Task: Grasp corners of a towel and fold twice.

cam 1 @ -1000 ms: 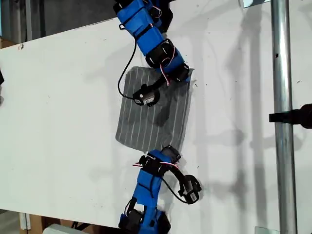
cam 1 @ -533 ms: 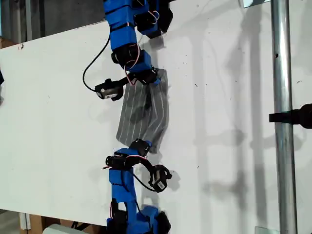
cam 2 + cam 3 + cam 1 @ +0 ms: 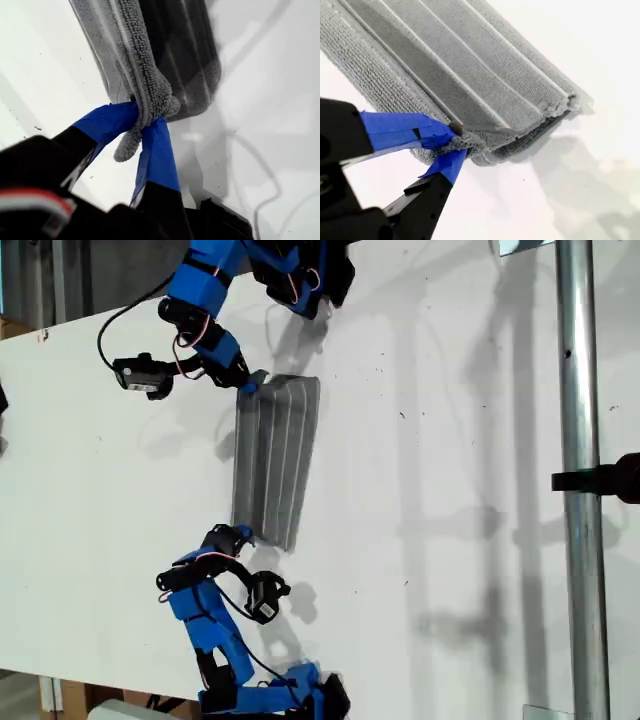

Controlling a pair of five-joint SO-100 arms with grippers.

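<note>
The towel [image 3: 275, 460], grey with white stripes, lies folded into a narrow strip on the white table [image 3: 450, 440]. One arm's gripper [image 3: 250, 385] is at the strip's far corner and the other arm's gripper [image 3: 240, 536] at its near corner, both on the exterior view's left edge of the strip. I cannot tell which arm is first. My first gripper [image 3: 142, 122] is shut on a rolled corner of the towel [image 3: 150, 55]. My second gripper [image 3: 455, 142] is shut on a corner of the top layer of the towel [image 3: 455, 65], slightly above the lower layer.
A vertical metal pole [image 3: 575, 480] with a black clamp [image 3: 605, 480] stands at the exterior view's right. Each arm's blue base sits at a table edge, one far [image 3: 300, 270] and one near [image 3: 270, 695]. Cables loop beside both wrists.
Both arms swung toward the exterior view's left, carrying the towel's corners over. The squarish cloth is now a narrow folded strip.
</note>
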